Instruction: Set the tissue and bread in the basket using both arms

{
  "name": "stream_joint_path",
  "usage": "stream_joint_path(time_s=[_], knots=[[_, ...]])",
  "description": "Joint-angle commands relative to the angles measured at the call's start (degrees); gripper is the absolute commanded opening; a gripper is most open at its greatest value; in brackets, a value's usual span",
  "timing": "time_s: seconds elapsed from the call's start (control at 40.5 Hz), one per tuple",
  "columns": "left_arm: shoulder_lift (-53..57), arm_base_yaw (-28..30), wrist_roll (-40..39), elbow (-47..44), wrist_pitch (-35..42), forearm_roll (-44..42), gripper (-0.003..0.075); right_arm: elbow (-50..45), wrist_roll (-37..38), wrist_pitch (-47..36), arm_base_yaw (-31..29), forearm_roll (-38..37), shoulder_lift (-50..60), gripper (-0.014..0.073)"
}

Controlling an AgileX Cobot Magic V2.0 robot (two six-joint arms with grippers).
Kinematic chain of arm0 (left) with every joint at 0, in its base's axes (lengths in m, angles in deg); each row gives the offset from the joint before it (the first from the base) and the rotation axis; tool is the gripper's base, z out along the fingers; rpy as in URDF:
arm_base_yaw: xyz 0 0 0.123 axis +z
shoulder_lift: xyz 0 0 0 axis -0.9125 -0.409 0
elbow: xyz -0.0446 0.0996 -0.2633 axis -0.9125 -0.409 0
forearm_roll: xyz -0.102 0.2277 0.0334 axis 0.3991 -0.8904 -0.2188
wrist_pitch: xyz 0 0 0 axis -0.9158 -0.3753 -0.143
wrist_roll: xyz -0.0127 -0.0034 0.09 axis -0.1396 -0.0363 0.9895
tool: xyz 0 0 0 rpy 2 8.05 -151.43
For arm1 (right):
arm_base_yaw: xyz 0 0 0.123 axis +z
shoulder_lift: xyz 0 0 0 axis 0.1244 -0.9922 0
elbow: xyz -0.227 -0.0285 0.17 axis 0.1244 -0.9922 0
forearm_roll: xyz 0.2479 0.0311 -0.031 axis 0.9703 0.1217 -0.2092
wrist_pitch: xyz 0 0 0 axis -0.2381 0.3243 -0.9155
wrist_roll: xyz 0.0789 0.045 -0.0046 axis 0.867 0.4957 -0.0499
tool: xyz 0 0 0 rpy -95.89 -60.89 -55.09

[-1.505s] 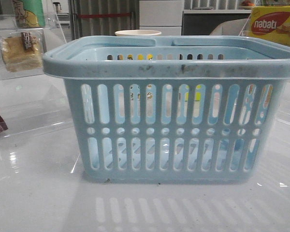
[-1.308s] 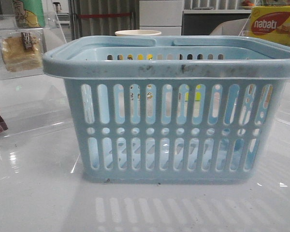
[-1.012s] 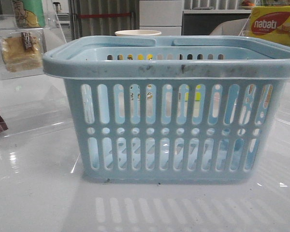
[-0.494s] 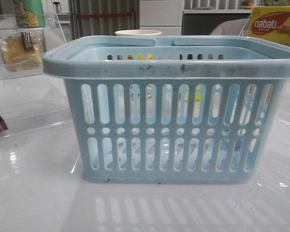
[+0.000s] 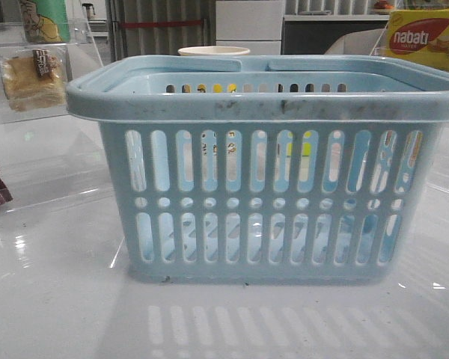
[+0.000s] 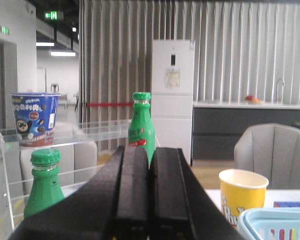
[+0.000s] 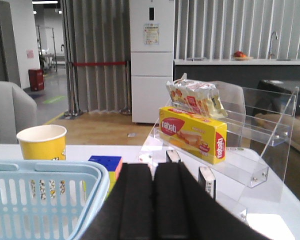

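Both hands, left (image 6: 149, 200) and right (image 7: 154, 200), pressed narrow and holding nothing beside the basket (image 5: 262, 105)

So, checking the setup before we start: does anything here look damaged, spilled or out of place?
Nothing spilled or tipped. Only the basket stands out: dark scuff marks smudge its front rim. The bread sits wrapped on the clear shelf.
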Motion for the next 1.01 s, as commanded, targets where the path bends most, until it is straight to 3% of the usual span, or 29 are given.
stream_joint_path(time_s=[0.0,0.173,0.321,0.839,0.913,0.987], knots=[[-5.17,-0.31,-0.24,7.01,-2.49,0.04,0.0093,6.1,0.02,2.25,0.16,-0.42,-5.3,0.0028],[-11.34,-0.31,-0.24,12.38,-11.99,0.04,0.0093,11.71,0.02,11.39,0.16,-0.42,-13.32,0.0028],[-14.57,-0.31,-0.24,12.17,-15.75,0.04,0.0093,11.58,0.02,12.53,0.16,-0.42,-18.56,0.0028],[-18.85,-0.31,-0.24,12.17,-18.74,0.3,0.0094,11.07,0.02,12.59,0.16,-0.42,-33.07,0.0029],[-18.85,-0.31,-0.24,12.17,-18.86,0.3,0.0122,11.07,0.02,12.64,0.16,-0.42,-34.97,0.0031],[-18.85,-0.31,-0.13,12.17,-19.14,0.2,0.0202,11.07,0.02,12.63,0.16,-0.42,-36.56,0.004]])
